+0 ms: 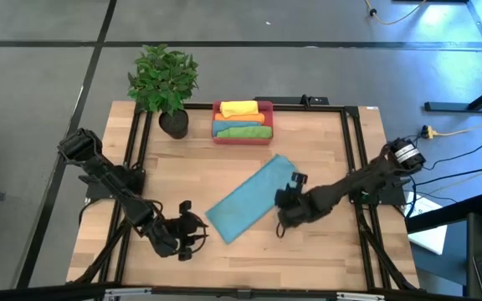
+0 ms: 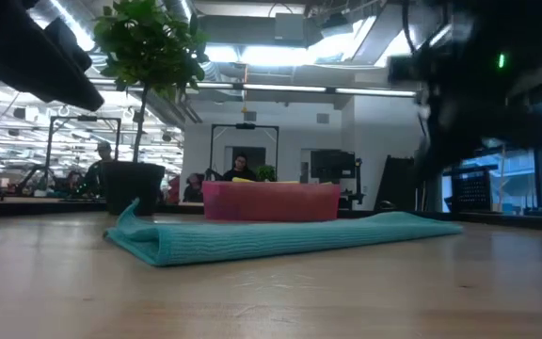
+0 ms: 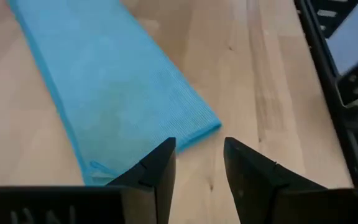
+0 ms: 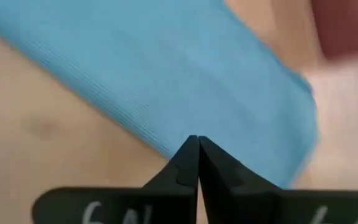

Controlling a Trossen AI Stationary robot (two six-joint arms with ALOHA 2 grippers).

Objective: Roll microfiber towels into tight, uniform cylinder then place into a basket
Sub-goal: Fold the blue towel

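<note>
While the teal towel [image 1: 249,199] lies folded flat mid-worktop, rolling has not begun. The left gripper [image 1: 192,235] hovers parted off its near corner; the right gripper [image 1: 284,211] sits clenched, empty, at its long edge. Next likely calls for pinching that end, with the basket [image 1: 243,136] already holding rolls.

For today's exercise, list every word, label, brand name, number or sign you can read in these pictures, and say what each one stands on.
None can be read.
White marks on the right pincer body in its wrist view: cut off and blurred, unreadable.
The teal towel, basket and table show no text.
</note>
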